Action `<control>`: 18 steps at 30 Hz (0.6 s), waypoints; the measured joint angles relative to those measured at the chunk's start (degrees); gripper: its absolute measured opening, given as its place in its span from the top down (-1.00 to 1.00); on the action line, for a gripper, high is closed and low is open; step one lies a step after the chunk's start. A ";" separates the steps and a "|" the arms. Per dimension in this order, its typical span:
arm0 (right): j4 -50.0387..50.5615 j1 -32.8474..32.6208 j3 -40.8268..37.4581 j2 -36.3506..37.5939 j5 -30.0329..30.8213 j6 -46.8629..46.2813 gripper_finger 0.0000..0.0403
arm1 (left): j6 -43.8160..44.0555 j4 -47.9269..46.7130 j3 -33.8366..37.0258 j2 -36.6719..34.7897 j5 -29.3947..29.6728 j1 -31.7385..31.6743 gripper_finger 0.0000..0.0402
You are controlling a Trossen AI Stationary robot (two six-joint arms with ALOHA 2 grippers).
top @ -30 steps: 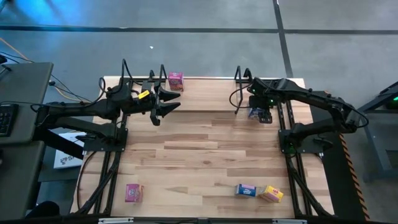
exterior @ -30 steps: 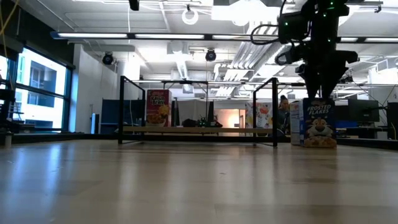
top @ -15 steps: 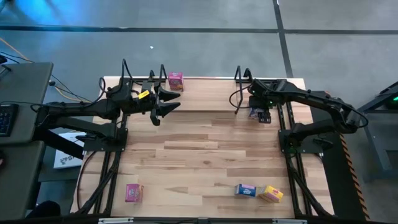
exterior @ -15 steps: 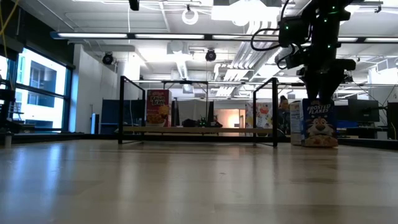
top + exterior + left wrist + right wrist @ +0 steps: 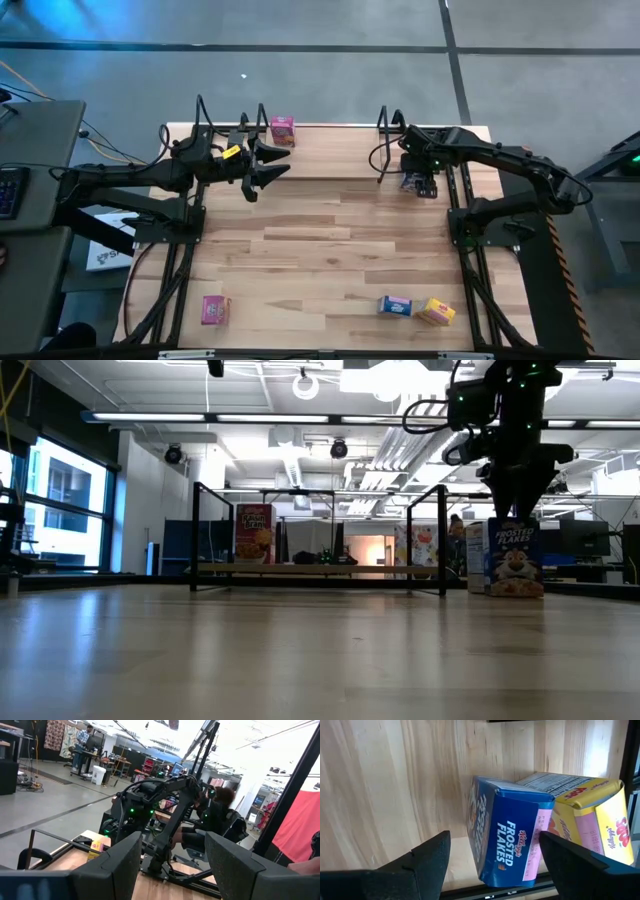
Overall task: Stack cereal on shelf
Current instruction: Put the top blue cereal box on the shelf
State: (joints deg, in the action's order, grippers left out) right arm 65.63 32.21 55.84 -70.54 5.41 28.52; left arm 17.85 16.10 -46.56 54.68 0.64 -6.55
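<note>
Right gripper point(image 5: 517, 510) poised over a blue cereal box point(image 5: 507, 840) at the right end of the shelf point(image 5: 330, 150).

Its fingers stand spread either side of the box, not clamping it; a yellow box point(image 5: 592, 820) touches it. Left gripper point(image 5: 268, 165), fingers apart and empty, waits near the shelf's left end beside a pink box point(image 5: 283, 129). Likely next: close, lift onto the shelf.
</note>
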 joint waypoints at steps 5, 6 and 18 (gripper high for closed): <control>-0.02 0.00 0.02 0.04 1.64 1.02 -0.42 | 0.00 0.00 -0.01 0.00 0.00 0.01 -0.04; -0.02 0.00 0.03 0.07 1.64 1.04 -0.42 | -0.01 0.00 -0.01 0.00 0.00 0.00 -0.04; -1.45 0.00 -1.45 -0.48 1.66 3.29 -0.42 | 0.00 -0.04 -0.01 0.00 0.00 0.00 -0.04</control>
State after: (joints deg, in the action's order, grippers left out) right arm 64.17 32.21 54.39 -71.02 7.07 31.81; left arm 17.85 16.05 -46.57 54.68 0.64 -6.54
